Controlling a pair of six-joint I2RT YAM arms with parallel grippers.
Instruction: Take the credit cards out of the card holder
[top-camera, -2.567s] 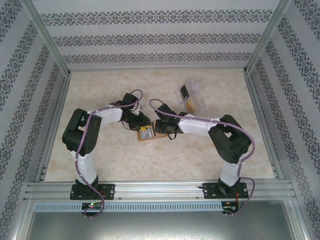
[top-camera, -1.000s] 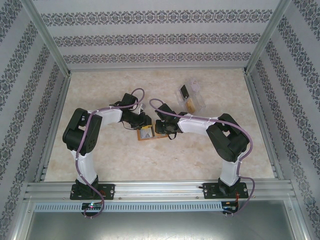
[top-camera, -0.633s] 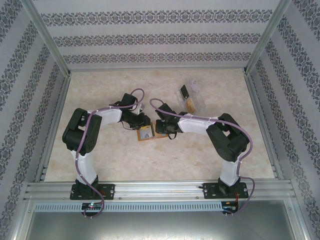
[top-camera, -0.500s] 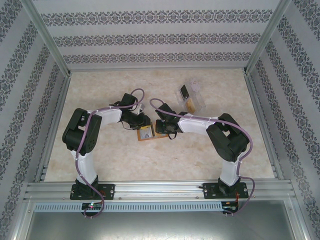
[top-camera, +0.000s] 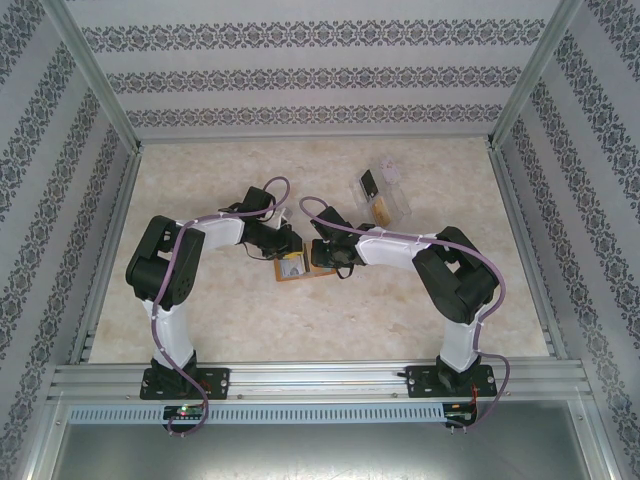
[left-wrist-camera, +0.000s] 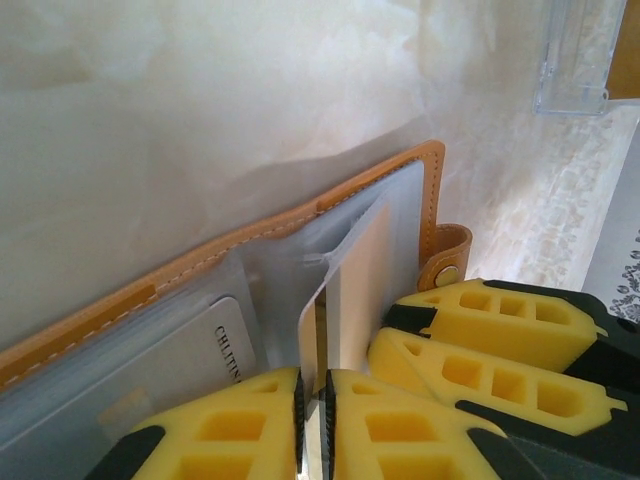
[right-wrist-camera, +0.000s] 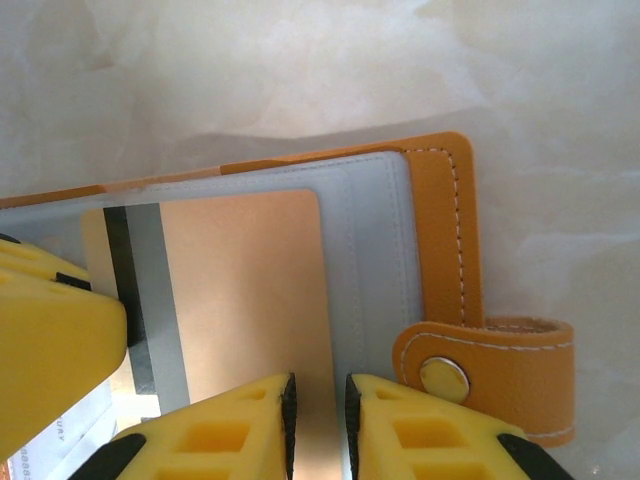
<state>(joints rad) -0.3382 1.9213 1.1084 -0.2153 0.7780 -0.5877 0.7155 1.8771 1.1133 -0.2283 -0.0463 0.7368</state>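
Note:
The orange card holder (top-camera: 296, 268) lies open on the table between the two arms. Its orange cover (right-wrist-camera: 440, 225) and snap tab (right-wrist-camera: 488, 365) show in the right wrist view. My left gripper (left-wrist-camera: 318, 405) is shut on the thin edge of a pale credit card (left-wrist-camera: 362, 285) with a dark stripe (right-wrist-camera: 118, 280), which stands partly out of a greyish clear pocket. A second card (left-wrist-camera: 200, 365) sits in a neighbouring pocket. My right gripper (right-wrist-camera: 318, 405) is narrowly closed over the pocket leaf's edge beside the tab. Its yellow fingers (left-wrist-camera: 480, 335) rest over the card's right edge.
A clear plastic tray (top-camera: 384, 194) holding a dark and a yellow-orange card stands at the back right, and its corner (left-wrist-camera: 575, 60) appears in the left wrist view. Patterned walls and metal rails enclose the pale marbled table (top-camera: 220, 330).
The left jaws have closed in from a slightly wider gap onto the card's edge. Both arms and the card holder have stayed almost where they were.

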